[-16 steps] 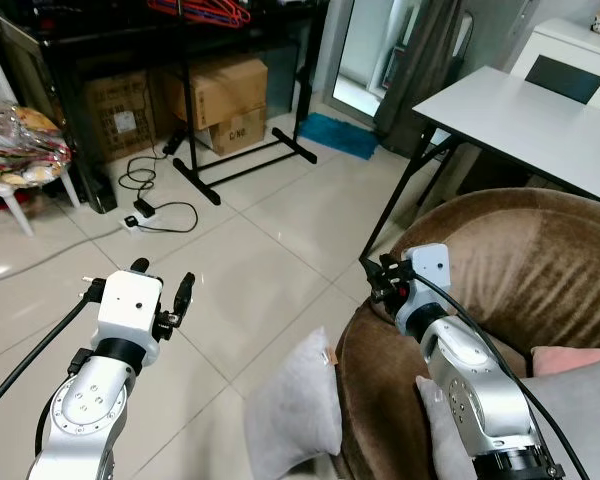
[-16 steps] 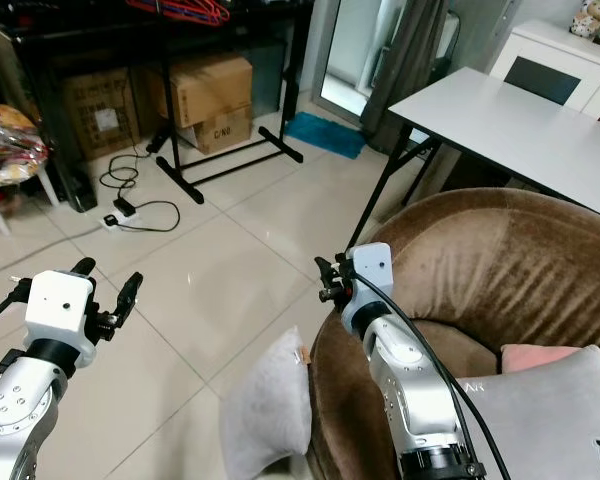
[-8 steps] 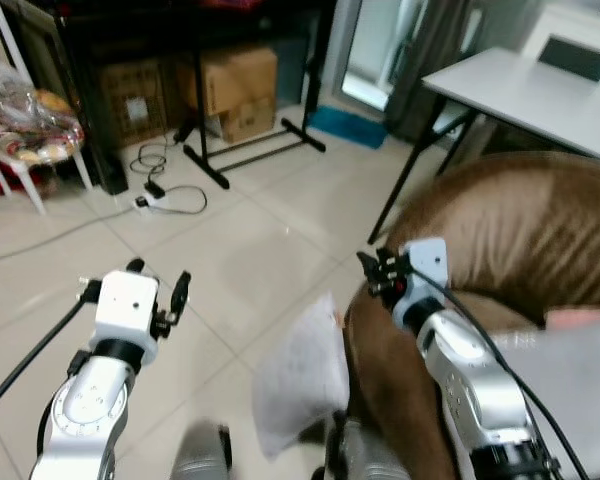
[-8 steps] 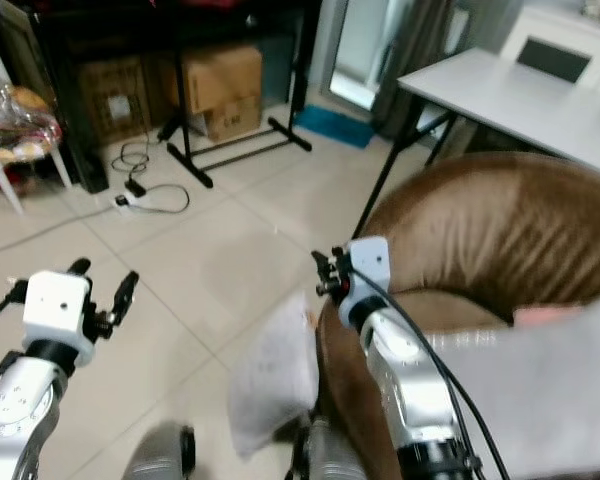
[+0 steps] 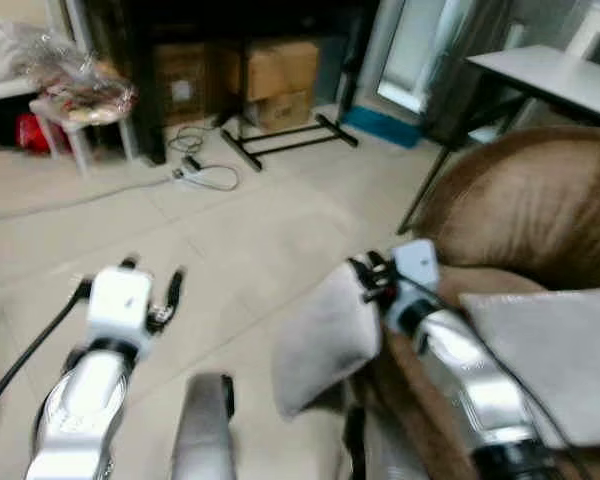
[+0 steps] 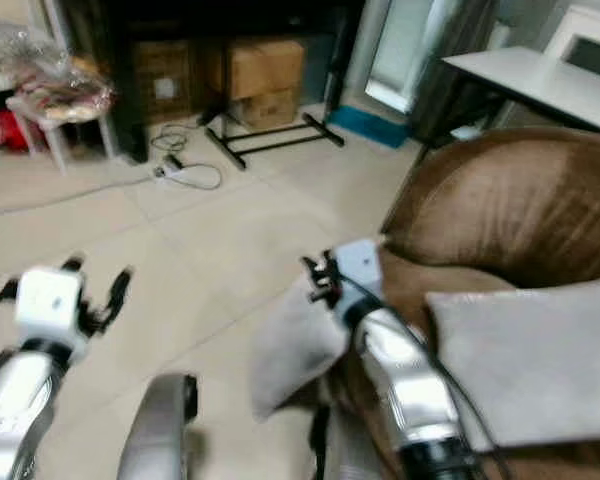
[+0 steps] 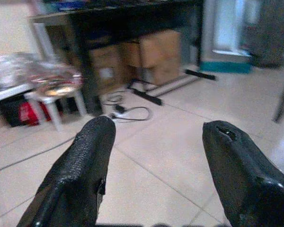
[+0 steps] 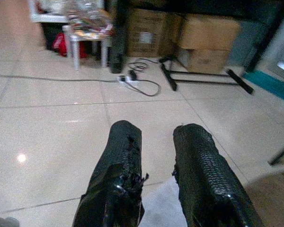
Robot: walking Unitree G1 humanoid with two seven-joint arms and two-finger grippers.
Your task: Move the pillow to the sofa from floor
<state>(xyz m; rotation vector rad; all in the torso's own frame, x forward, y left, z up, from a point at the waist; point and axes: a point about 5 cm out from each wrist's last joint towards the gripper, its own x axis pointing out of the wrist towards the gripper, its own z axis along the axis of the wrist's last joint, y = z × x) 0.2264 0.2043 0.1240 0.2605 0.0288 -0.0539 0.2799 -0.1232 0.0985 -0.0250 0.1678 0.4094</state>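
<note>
The head views are blurred, yet the main things read clearly. A pale grey, soft square pillow [image 5: 325, 340] stands on edge on the cream tiled floor [image 5: 230, 250] in the lower middle of the frame, leaning against the rounded arm of the brown plush sofa [image 5: 525, 210] that takes up the right side. A second, larger grey cushion [image 5: 550, 350] lies on the sofa seat at the lower right. The right gripper [image 5: 365, 280], at the end of a silver arm rising from the lower right, sits at the pillow's top edge; whether it touches the fabric cannot be told. In the right wrist view its two black fingers [image 8: 118, 175] stand slightly parted, nothing between them, with a corner of the grey pillow [image 8: 156, 208] just below them. The left gripper [image 5: 152, 285] is held above bare floor in the lower left of the frame, well apart from the pillow; the left wrist view shows its fingers [image 7: 83, 161] spread wide and empty. At the top of the frame, brown cardboard boxes [image 5: 275, 80] sit under a dark rack, a black metal stand foot [image 5: 280, 145] and a white power strip with cable [image 5: 205, 175] lie on the tiles, and a small white stool piled with a plastic-wrapped bundle [image 5: 80, 100] is at the upper left. A white table [image 5: 550, 75] stands at the upper right behind the sofa.
</note>
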